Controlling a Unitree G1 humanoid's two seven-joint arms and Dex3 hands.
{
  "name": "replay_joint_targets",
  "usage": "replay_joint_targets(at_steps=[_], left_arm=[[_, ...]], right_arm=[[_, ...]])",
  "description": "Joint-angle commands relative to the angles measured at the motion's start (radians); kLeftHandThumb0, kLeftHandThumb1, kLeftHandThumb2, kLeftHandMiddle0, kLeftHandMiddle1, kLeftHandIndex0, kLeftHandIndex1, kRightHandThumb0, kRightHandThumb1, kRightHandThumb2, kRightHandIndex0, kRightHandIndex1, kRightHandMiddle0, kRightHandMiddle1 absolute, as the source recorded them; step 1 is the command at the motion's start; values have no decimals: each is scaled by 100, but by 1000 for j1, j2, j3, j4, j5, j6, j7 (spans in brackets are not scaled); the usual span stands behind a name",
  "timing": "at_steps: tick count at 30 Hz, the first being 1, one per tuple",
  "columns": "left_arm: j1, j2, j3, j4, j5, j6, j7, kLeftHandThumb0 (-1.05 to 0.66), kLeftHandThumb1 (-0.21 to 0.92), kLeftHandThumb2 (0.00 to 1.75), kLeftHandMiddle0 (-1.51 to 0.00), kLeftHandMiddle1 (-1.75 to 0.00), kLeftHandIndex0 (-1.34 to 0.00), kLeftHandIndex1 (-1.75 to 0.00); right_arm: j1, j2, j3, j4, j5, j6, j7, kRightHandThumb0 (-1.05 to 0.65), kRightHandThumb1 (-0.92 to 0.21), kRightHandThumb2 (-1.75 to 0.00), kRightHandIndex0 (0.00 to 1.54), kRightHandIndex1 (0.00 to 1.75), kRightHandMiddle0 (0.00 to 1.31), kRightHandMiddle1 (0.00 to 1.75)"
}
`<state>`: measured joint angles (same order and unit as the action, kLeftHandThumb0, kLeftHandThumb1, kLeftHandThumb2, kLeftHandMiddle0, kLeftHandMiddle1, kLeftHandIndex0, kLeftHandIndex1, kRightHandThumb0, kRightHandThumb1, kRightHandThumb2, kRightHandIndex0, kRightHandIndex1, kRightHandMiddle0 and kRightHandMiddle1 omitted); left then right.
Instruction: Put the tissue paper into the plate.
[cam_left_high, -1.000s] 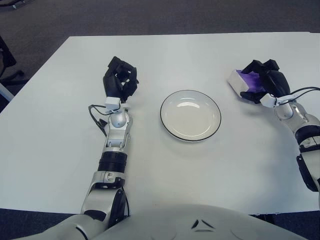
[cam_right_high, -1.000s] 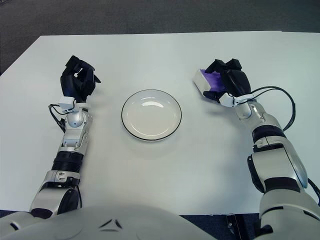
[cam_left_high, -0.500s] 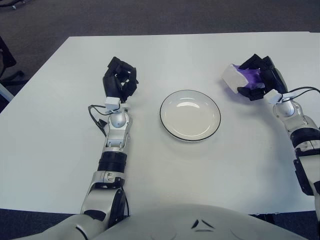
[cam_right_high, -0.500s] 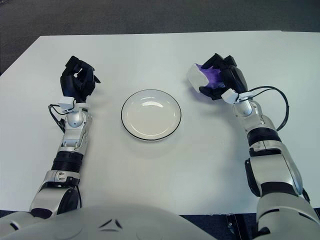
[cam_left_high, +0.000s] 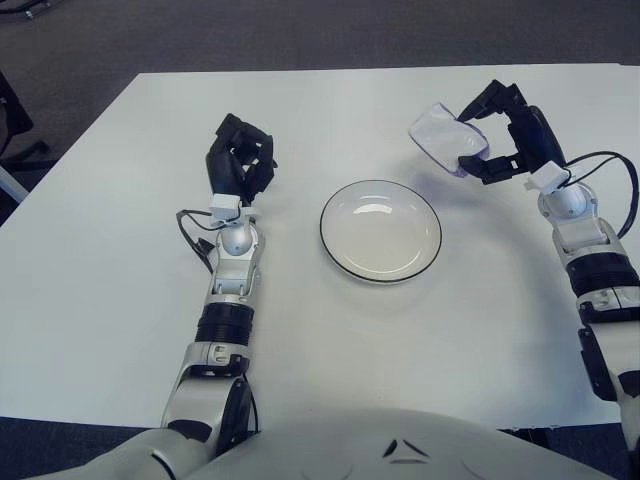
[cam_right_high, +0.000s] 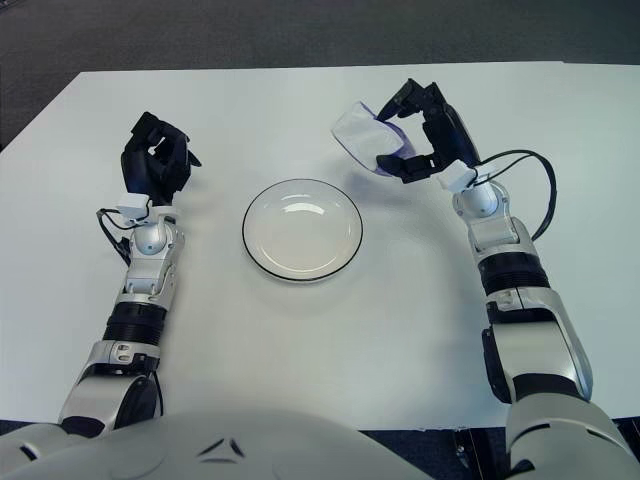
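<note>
Fingers (cam_left_high: 480, 100) of right hand (cam_left_high: 505, 135) clamped on tissue paper pack (cam_left_high: 448, 140), pack lifted off tabletop (cam_left_high: 420, 340).
Pack white with purple edge, tilted, held up and to the right of plate (cam_left_high: 380, 230), just beyond its rim, not over its centre. Plate white with dark rim, sitting mid-tabletop, holding nothing. Left hand (cam_left_high: 238, 160) showing left of plate, fingers curled in on themselves, gripping nothing.
</note>
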<state>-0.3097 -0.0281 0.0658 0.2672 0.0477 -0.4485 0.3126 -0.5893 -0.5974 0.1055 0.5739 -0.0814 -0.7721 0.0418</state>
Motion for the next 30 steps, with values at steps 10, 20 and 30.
replay_joint_targets(at_steps=[10,20,30], left_arm=[[245,-37,4,154,2,-11,-2,-25,92,34,-93,-175,-77,-175],[243,-38,1,156,2,-11,-2,-25,92,34,-93,-175,-76,-175],[243,-39,0,157,0,-11,-3,-25,92,34,-93,-175,-76,-175]], right_arm=[[50,61,-25,-250,66,36,110,-40,-55,-100,74,175,43,175],[105,69,-12,-409,99,132,196,-40,-55,-101,76,175,43,175],[120,64,-16,-425,99,50,273,-40,-55,-100,79,175,43,175]])
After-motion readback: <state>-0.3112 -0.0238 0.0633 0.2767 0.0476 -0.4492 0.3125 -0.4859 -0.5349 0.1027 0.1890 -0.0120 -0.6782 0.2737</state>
